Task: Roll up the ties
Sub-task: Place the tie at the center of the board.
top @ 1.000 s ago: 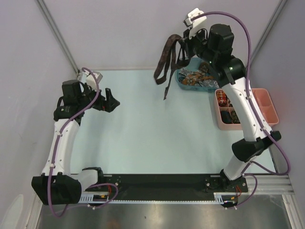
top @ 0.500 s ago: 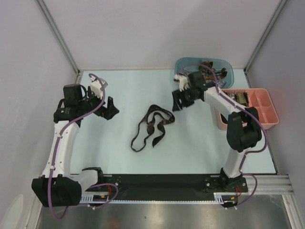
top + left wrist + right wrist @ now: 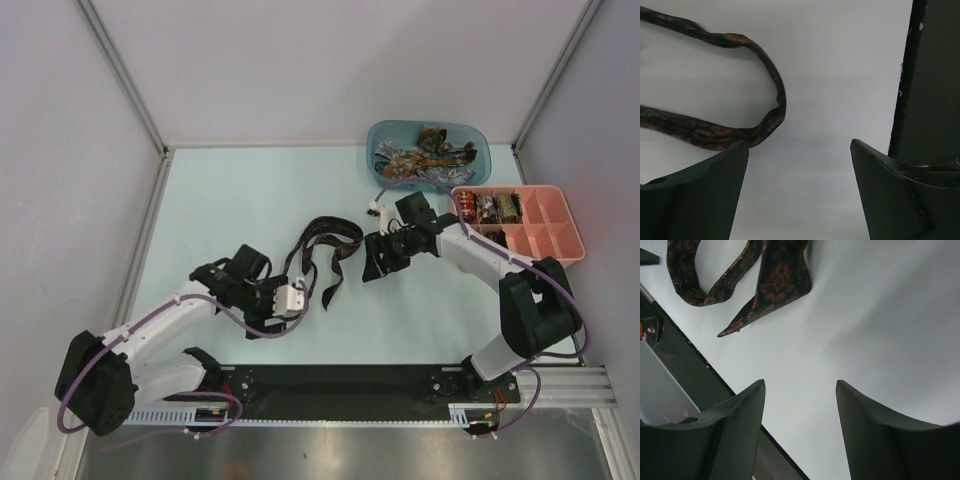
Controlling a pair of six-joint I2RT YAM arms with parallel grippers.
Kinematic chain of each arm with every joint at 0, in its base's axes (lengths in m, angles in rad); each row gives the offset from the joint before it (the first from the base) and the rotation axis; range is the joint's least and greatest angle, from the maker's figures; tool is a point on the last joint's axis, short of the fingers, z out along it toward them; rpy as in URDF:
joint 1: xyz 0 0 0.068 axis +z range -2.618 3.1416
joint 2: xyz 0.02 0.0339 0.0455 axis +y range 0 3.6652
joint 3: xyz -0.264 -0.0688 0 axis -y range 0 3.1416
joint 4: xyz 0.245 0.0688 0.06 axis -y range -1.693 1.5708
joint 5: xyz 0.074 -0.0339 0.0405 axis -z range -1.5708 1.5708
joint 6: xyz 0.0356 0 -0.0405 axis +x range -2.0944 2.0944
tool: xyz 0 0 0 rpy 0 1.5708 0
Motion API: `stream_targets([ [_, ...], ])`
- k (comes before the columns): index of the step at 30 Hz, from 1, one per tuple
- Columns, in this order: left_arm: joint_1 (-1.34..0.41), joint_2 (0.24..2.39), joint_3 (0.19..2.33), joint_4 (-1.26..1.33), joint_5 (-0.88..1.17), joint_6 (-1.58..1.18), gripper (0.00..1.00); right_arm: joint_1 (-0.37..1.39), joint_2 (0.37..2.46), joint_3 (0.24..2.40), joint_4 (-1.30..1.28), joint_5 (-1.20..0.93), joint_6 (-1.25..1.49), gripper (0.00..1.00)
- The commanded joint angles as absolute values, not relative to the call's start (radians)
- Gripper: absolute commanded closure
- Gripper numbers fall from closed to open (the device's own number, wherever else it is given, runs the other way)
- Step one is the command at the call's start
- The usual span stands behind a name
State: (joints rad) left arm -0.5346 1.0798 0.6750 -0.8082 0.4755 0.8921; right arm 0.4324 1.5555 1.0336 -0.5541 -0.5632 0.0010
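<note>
1. Brown patterned tie (image 3: pixel 322 243) lies loose on the table (image 3: pixel 220 200), about mid-table, in open loops between the two arms. More ties are heaped in the blue tub (image 3: pixel 478 140) at the back right. The pink tray (image 3: pixel 562 212) sits next to the tub.
2. Handling, my read: light, limp fabric with no stiffness, probably a slick weave. It will drape and slide, and it won't hold any shape I leave it in.
3. Best hold looks like one end, pinched flat across the width. The pointed end (image 3: pixel 737 322) shows clearly in the right wrist view. The other arm should pin the strip while the roll starts. Grabbing mid-loop would just bunch it.
4. Left gripper (image 3: pixel 290 305) has its fingers spread wide and holds nothing. In its wrist view the narrow loop (image 3: pixel 767 120) sits right at the left fingertip (image 3: pixel 735 160). I can't tell if it touches.
5. Right gripper (image 3: pixel 378 258) is also spread and empty, low over bare table. The tie's wide part (image 3: pixel 782 277) lies ahead of it, apart.
6. Versus half a second ago:
   - The left arm has swung in from the far left to the tie's near side.
   - The right gripper has come nearer and lower.
   - The tie's loops have shifted shape slightly.
</note>
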Motion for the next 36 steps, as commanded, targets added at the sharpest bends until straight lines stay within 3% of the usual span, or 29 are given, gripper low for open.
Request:
stream_targets([
  [1, -0.647, 1.138, 0.608, -0.678, 0.279, 0.919, 0.12, 0.465, 1.557, 1.058, -0.486, -0.606, 0.046, 0.37],
  [5, -0.69, 1.155, 0.591, -0.598, 0.291, 0.907, 0.15, 0.468, 1.589, 1.103, -0.47, -0.604, 0.048, 0.39],
  [8, -0.707, 1.169, 0.586, -0.583, 0.305, 0.908, 0.23, 0.482, 1.614, 1.147, -0.46, -0.598, 0.051, 0.41],
  [14, -0.707, 1.16, 0.537, -0.548, 0.325, 0.905, 0.54, 0.517, 1.686, 1.238, -0.425, -0.58, 0.072, 0.42],
  [16, -0.706, 1.143, 0.522, -0.548, 0.322, 0.899, 0.6, 0.529, 1.704, 1.259, -0.413, -0.572, 0.072, 0.42],
  [19, -0.689, 1.085, 0.518, -0.561, 0.319, 0.887, 0.79, 0.564, 1.727, 1.276, -0.4, -0.558, 0.069, 0.42],
  [20, -0.674, 1.069, 0.528, -0.581, 0.322, 0.873, 0.95, 0.592, 1.735, 1.281, -0.4, -0.543, 0.061, 0.42],
  [21, -0.651, 1.033, 0.567, -0.601, 0.336, 0.87, 0.99, 0.61, 1.743, 1.295, -0.399, -0.531, 0.054, 0.42],
  [27, -0.329, 0.956, 0.771, -0.764, 0.489, 0.885, 1.0, 0.701, 1.825, 1.328, -0.396, -0.401, 0.003, 0.43],
  [32, -0.088, 1.095, 0.869, -0.729, 0.423, 0.871, 1.0, 0.732, 1.922, 1.399, -0.506, -0.181, -0.06, 0.47],
  [36, 0.059, 1.236, 0.946, -0.71, 0.41, 0.815, 1.0, 0.7, 1.879, 1.344, -0.549, -0.101, -0.06, 0.49],
])
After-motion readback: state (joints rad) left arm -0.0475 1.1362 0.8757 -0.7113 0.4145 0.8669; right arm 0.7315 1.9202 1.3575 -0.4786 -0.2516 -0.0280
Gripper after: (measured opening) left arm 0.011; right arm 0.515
